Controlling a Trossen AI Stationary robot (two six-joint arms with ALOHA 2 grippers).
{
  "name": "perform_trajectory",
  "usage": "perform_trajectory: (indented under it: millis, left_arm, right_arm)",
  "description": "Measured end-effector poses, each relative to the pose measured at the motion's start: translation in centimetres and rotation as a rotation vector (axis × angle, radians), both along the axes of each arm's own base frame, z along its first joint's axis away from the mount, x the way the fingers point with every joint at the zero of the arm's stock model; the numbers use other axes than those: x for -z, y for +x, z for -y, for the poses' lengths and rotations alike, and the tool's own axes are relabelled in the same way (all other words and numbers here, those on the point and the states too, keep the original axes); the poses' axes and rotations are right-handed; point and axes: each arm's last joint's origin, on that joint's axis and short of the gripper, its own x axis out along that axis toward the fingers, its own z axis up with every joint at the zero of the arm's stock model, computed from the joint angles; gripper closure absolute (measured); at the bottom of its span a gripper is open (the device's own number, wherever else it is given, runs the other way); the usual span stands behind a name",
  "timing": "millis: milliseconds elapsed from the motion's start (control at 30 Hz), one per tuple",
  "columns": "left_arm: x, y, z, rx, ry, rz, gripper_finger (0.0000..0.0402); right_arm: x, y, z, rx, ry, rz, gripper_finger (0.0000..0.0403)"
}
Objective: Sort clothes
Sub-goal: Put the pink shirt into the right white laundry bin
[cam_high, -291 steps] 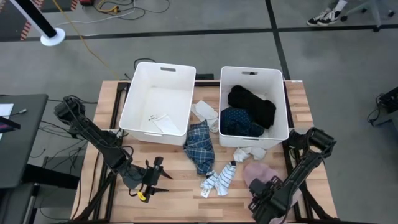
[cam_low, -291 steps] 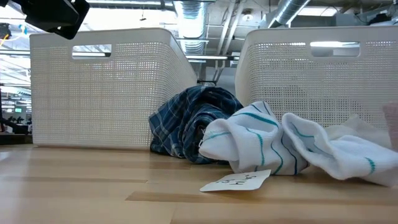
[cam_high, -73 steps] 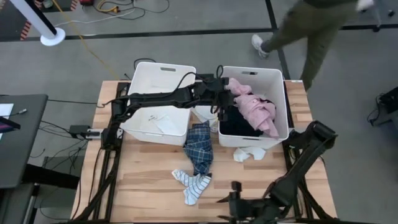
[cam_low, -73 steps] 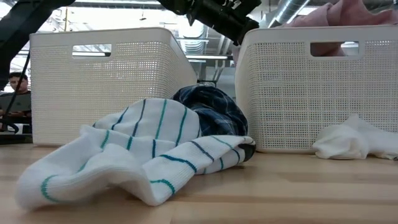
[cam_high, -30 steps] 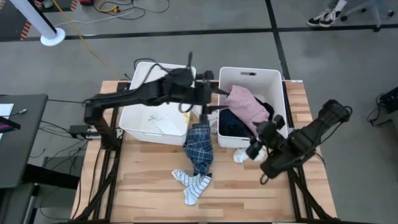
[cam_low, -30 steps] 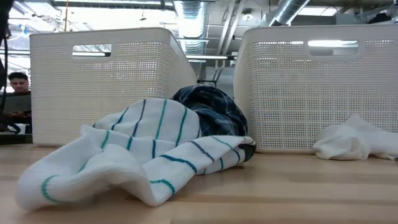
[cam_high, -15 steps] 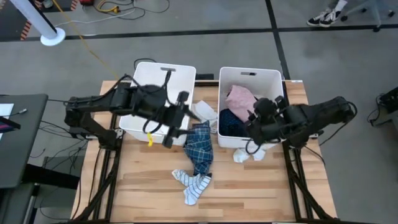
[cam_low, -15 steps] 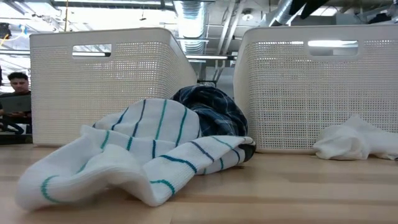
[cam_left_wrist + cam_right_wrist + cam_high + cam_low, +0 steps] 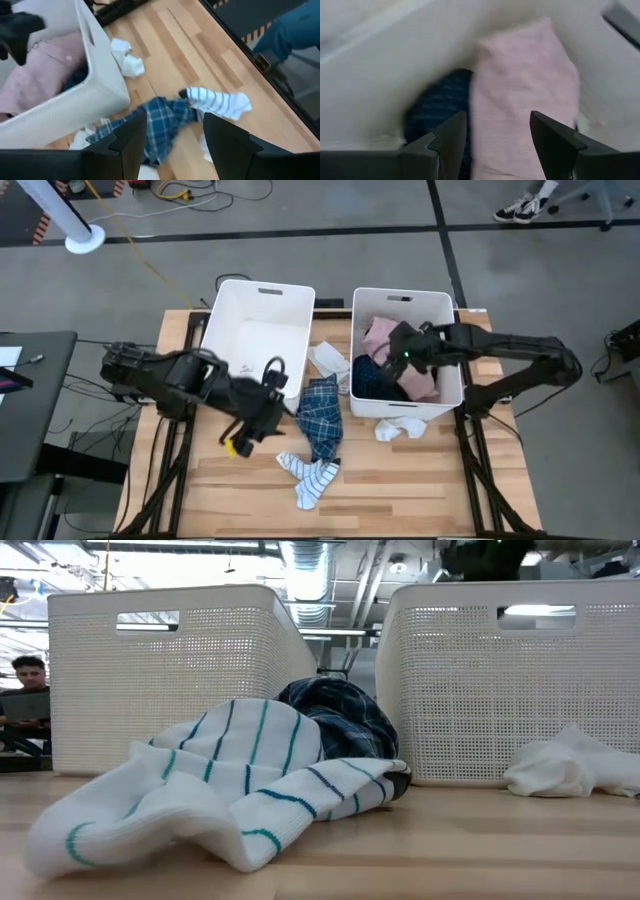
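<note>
High view: right tool (image 9: 407,356), fingers spread and empty, hangs over the pink garment (image 9: 381,336) in the right tub (image 9: 457,385). Left tool (image 9: 268,402), spread, hovers beside the plaid garment (image 9: 321,415), which lies lengthwise away from the tubs; striped sock (image 9: 311,476) beyond, on the bench (image 9: 400,480).

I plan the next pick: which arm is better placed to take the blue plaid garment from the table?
Probably the left. Its tool is open, empty and beside the blue plaid garment, while the right tool is over the right tub, above the pink garment.
</note>
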Motion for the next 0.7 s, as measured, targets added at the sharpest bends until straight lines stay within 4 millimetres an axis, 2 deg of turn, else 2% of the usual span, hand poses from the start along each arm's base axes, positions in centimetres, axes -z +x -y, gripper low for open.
perform_trajectory:
  millis: [100, 300, 467, 700]
  left_arm:
    - [0.1, -0.7, 1.2, 0.000, 0.011, -0.012, 0.0210]
    - [0.1, -1.7, 3.3, 0.003, 0.023, 0.006, 0.0210]
    - [0.1, -2.4, 4.6, 0.002, 0.010, 0.013, 0.0210]
    - [0.2, -3.4, 5.7, -0.028, 0.032, 0.019, 0.0210]
  right_arm:
    - [1.6, -0.4, 1.7, 0.047, 0.017, -0.006, 0.0168]
    - [4.4, 0.6, 4.0, 0.017, 0.038, 0.113, 0.0168]
    - [7.5, 0.7, 6.5, 0.101, 0.062, 0.033, 0.0168]
    - [13.4, 1.4, 8.6, 0.126, 0.238, -0.075, 0.0168]
